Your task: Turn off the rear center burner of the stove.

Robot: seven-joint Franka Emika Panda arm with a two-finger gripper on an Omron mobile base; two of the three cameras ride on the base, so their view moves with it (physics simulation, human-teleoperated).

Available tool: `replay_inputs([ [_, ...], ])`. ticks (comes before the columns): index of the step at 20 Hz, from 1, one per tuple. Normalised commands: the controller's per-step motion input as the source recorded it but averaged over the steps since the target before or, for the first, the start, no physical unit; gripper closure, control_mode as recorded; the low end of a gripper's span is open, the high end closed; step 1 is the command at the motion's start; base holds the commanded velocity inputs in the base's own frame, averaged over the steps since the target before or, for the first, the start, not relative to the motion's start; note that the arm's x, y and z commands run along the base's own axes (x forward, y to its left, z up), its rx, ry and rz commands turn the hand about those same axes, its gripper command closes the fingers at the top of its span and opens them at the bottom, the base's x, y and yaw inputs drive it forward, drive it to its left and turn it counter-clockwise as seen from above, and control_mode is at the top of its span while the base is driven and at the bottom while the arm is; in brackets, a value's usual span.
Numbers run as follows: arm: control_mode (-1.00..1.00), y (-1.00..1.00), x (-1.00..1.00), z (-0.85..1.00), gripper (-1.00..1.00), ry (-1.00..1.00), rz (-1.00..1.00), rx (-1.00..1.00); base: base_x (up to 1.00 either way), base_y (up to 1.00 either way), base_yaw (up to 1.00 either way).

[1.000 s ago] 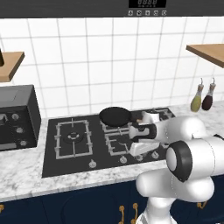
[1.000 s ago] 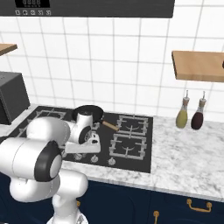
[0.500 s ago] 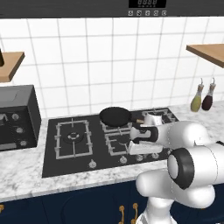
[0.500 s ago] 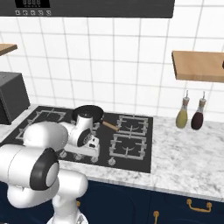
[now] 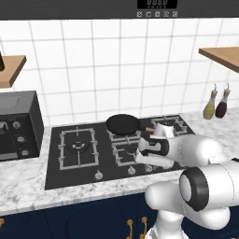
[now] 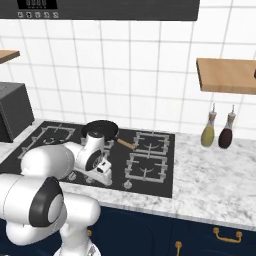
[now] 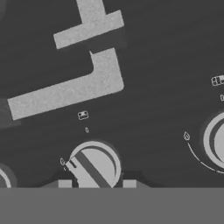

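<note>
Two small light gray fingertips (image 7: pixel 64 183) rise at the bottom of the hand view, one on each side of a round silver knob (image 7: pixel 94 165) with a dark slot across its face; they stand apart with the knob between them, and whether they press on it cannot be told. Part of a second knob (image 7: pixel 216 141) shows at the right edge of that view, and above both lies a gray grate bar (image 7: pixel 87 78) on black glass. From the left base view the end effector (image 5: pixel 142 158) sits low over the front edge of the stove (image 5: pixel 60 175), at its row of knobs, just right of the middle. A black frying pan (image 5: pixel 123 124) with a wooden handle rests on the rear center burner (image 5: pixel 122 135), near the stove's back edge. The stove is set into a marble desk (image 6: pixel 220 185). Two bottles (image 6: pixel 217 131) stand by the wall beyond the stove's right edge, and a black microwave (image 5: pixel 16 125) stands at its left edge.
</note>
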Motion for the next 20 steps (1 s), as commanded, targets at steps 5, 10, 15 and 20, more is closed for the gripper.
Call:
replay_inputs([
  [5,-1.00,0.03,0.00,-0.21,1.00,0.00,-0.33,0.00,0.00,0.00,0.00],
  [10,-1.00,0.04,-0.01,-0.22,1.00,0.00,-0.33,0.00,0.00,0.00,0.00],
  [15,-1.00,0.01,-0.01,-0.20,1.00,0.00,-0.33,0.00,0.00,0.00,0.00],
  [20,-1.00,0.01,-0.05,-0.20,1.00,0.00,-0.33,0.00,0.00,0.00,0.00],
])
